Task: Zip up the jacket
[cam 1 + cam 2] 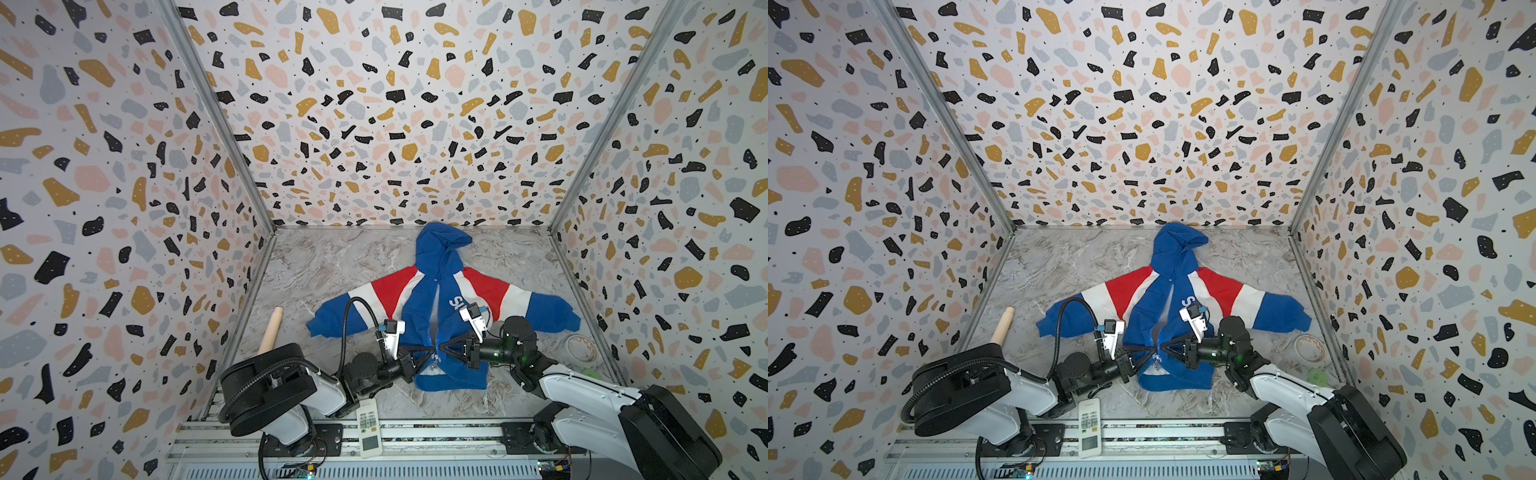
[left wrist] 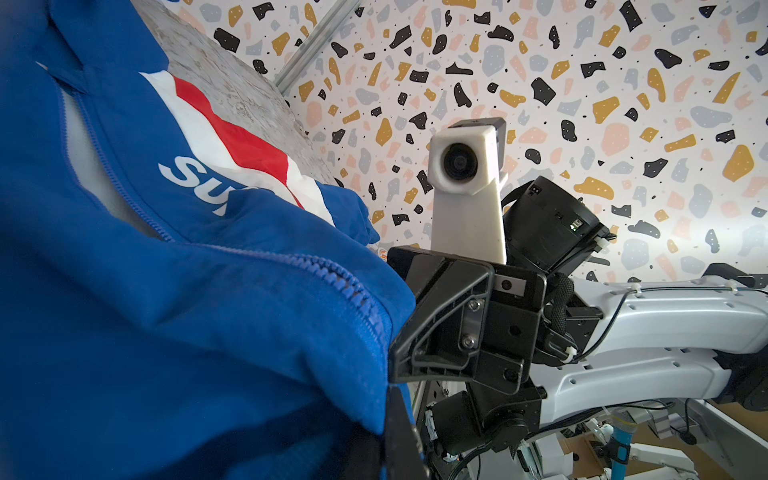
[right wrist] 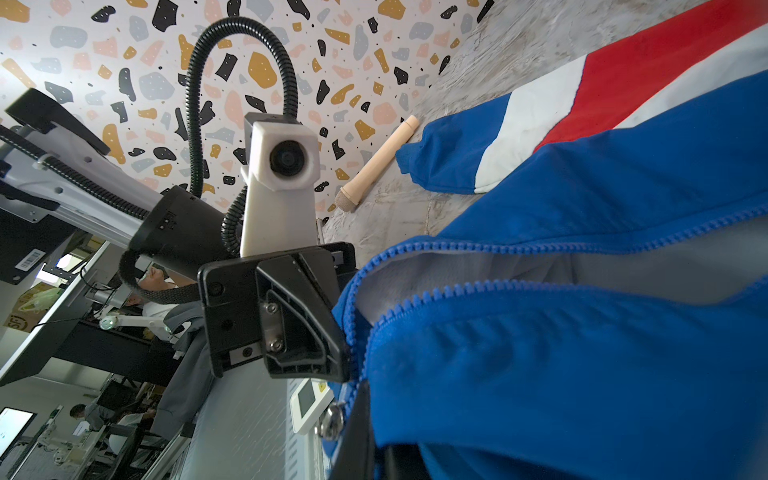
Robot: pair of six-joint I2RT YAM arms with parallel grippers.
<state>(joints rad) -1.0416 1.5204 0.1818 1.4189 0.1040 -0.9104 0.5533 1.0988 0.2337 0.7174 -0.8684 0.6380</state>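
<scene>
The jacket (image 1: pixel 440 286) lies flat on the marble table, hood toward the back wall and striped sleeves spread, in both top views (image 1: pixel 1173 286). Its front is open above the hem, grey lining showing between the two rows of blue teeth (image 3: pixel 519 266). The rows converge where my grippers meet. My left gripper (image 1: pixel 429 353) is shut on the blue cloth of one front edge (image 2: pixel 390 415). From the other side my right gripper (image 1: pixel 442 347) is shut on the opposite edge (image 3: pixel 365 415). A silver zipper pull (image 3: pixel 332 419) hangs just below the tips (image 1: pixel 435 360).
A wooden rod (image 1: pixel 271 328) lies by the left wall. A white remote control (image 1: pixel 370 428) rests at the table's front edge. A tape roll (image 1: pixel 582 347) and a small green thing (image 1: pixel 590 372) sit at the right, near the right arm.
</scene>
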